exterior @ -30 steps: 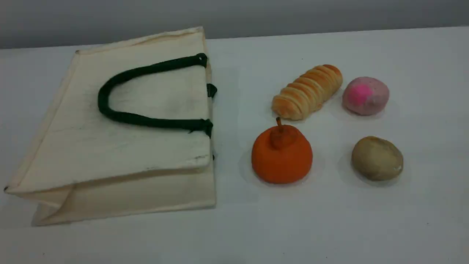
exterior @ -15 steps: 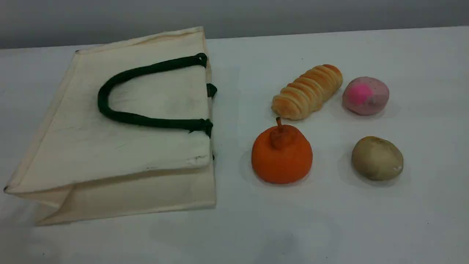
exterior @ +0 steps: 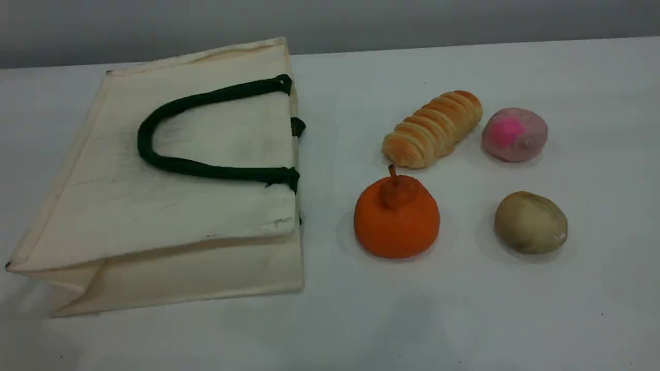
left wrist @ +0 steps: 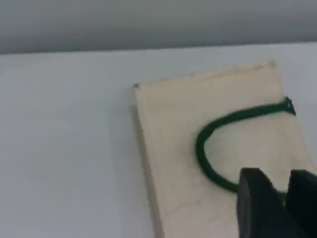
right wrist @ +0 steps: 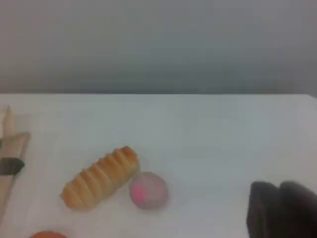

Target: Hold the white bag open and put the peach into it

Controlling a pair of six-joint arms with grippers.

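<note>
White bag [exterior: 154, 216]: lies flat on its side at the left of the counter [exterior: 464, 319], mouth facing right, green handle [exterior: 216, 171] folded onto its upper panel.
Peach [exterior: 514, 135]: toward the counter's far right, just right of the bread roll [exterior: 433, 129], well apart from the bag.
Left gripper [left wrist: 282, 182]: jaws slightly apart, above the bag.
Right gripper [right wrist: 280, 193]: jaws together, above the counter.

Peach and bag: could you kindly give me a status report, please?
Left gripper open, over white bag lying flat. Right gripper looks shut. Peach on table, bread roll close beside it.
</note>
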